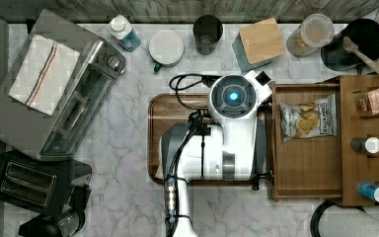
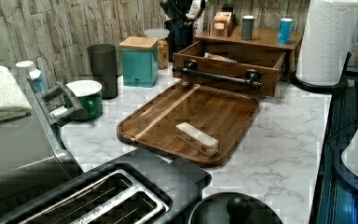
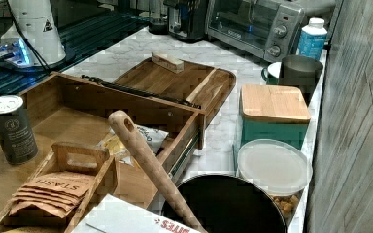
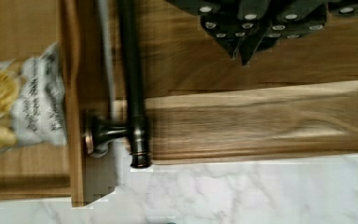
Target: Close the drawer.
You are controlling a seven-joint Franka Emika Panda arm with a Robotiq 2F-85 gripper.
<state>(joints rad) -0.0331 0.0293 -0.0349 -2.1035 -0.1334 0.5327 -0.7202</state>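
The white marble table [image 2: 279,140] holds one dark wooden tray [image 2: 205,112] with rounded corners. One brown wooden drawer [image 1: 306,163] stands pulled out, touching the tray's edge. Inside lies one chip bag [image 1: 308,117]. One black bar handle [image 4: 133,84] runs along its front. The tool's fingers are together.

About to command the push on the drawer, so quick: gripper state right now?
Gripper: closed; it holds nothing and hangs over the tray beside the drawer's handle bar.
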